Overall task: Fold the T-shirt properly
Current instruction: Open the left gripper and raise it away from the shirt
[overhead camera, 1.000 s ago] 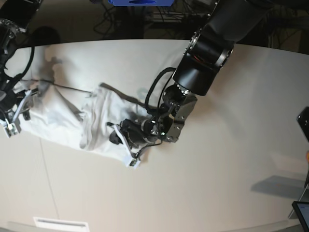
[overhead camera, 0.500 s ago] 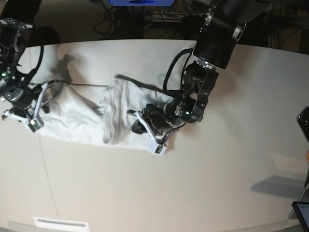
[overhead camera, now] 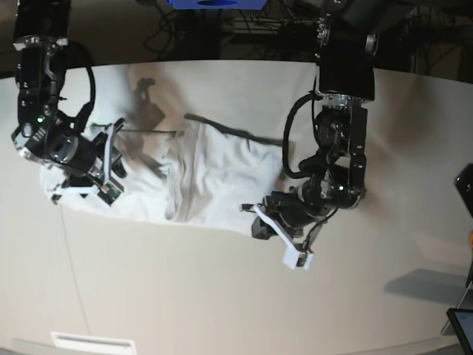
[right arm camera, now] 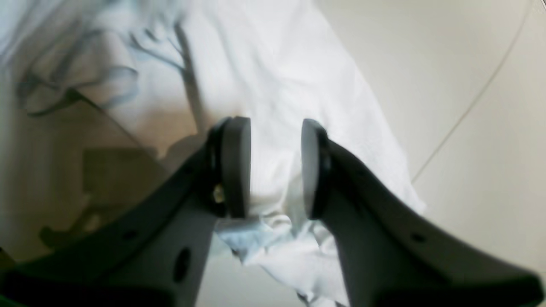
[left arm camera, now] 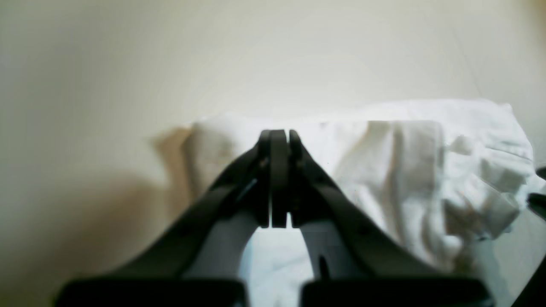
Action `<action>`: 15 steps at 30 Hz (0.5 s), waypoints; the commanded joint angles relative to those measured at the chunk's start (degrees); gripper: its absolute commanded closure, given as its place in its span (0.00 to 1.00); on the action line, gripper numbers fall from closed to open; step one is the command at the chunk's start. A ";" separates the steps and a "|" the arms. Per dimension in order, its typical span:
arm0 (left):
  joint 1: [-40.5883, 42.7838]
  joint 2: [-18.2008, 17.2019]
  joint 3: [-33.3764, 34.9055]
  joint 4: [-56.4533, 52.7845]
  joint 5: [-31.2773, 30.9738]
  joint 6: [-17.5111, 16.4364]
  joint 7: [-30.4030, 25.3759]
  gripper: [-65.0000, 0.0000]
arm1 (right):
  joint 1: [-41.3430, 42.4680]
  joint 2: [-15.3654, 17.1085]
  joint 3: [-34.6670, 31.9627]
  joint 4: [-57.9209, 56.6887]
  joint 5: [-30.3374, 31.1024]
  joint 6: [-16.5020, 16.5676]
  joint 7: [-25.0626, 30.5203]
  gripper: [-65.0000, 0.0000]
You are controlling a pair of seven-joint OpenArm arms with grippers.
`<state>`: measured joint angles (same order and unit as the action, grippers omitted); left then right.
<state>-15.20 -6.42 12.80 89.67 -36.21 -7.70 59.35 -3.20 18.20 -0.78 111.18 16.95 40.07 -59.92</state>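
Here, a white T-shirt [overhead camera: 199, 181] lies rumpled on the table [overhead camera: 222, 296]. The left gripper [left arm camera: 279, 179] is pressed together, holding nothing. The right gripper [right arm camera: 275, 166] is spread over cloth.

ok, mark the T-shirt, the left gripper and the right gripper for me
T-shirt [overhead camera: 214, 174], base view, on the bunched cloth between the arms.
left gripper [left arm camera: 279, 145], left wrist view, on the tips of its closed jaws.
right gripper [right arm camera: 275, 166], right wrist view, in the gap between its pads, over the cloth.

A white T-shirt [overhead camera: 199, 181] lies crumpled and stretched lengthwise across the off-white tabletop. Its middle is bunched into loose folds.
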 commanded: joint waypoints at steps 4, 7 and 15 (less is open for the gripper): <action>-0.49 -6.11 -1.41 1.19 -0.67 0.19 1.17 1.00 | 2.98 0.75 -4.45 0.96 0.41 -0.07 0.89 0.98; 0.48 -9.54 -1.85 1.28 -0.67 0.19 1.09 1.00 | 4.83 0.75 -8.67 0.96 0.41 -0.07 0.89 0.97; 5.14 -14.20 -7.13 0.84 0.03 0.19 1.00 1.00 | 8.61 -5.49 -15.71 0.69 0.32 -0.07 -2.19 0.98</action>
<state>-9.04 -20.05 6.09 89.67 -35.97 -7.46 61.30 3.86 12.19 -16.82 111.02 16.91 40.25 -63.35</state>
